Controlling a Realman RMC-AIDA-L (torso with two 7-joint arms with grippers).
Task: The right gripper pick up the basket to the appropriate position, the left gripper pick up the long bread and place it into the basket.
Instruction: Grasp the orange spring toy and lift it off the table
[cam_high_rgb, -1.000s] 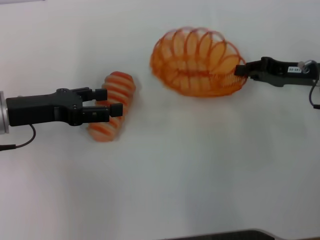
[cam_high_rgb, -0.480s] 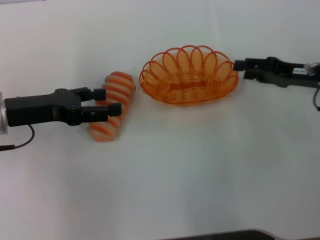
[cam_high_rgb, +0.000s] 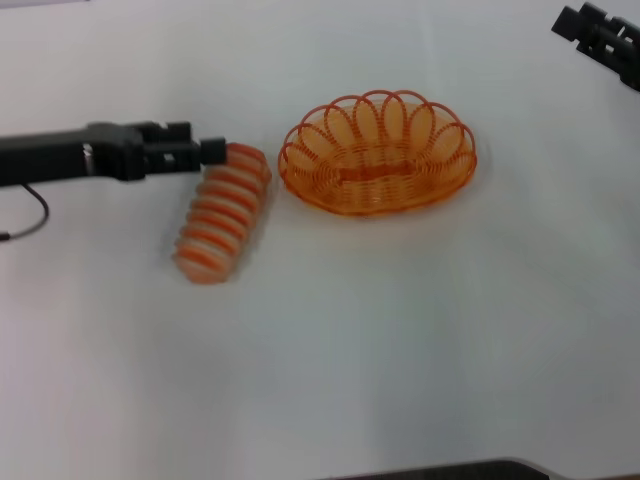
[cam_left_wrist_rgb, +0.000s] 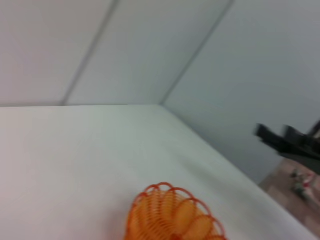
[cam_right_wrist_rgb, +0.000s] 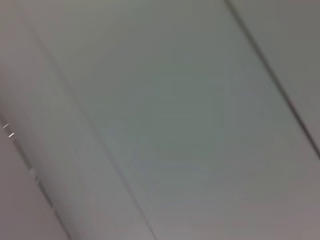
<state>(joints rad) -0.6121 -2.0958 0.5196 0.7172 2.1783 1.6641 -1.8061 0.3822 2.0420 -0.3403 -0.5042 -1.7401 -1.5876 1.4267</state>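
The orange wire basket (cam_high_rgb: 378, 155) stands upright on the white table (cam_high_rgb: 400, 330), at the middle back; its top also shows in the left wrist view (cam_left_wrist_rgb: 172, 216). The striped long bread (cam_high_rgb: 222, 212) lies on the table just left of the basket, apart from it. My left gripper (cam_high_rgb: 205, 142) is open and empty at the bread's far end, not around it. My right gripper (cam_high_rgb: 568, 20) is open and empty, far to the back right, well clear of the basket; it also shows in the left wrist view (cam_left_wrist_rgb: 275, 136).
The white table spreads out in front of both things. A dark edge (cam_high_rgb: 450, 470) runs along the table's near side. The right wrist view shows only a plain grey surface.
The right gripper set the tilted basket down flat, let go and drew away to the back right. The left gripper left its place above the bread's middle and moved to its far end.
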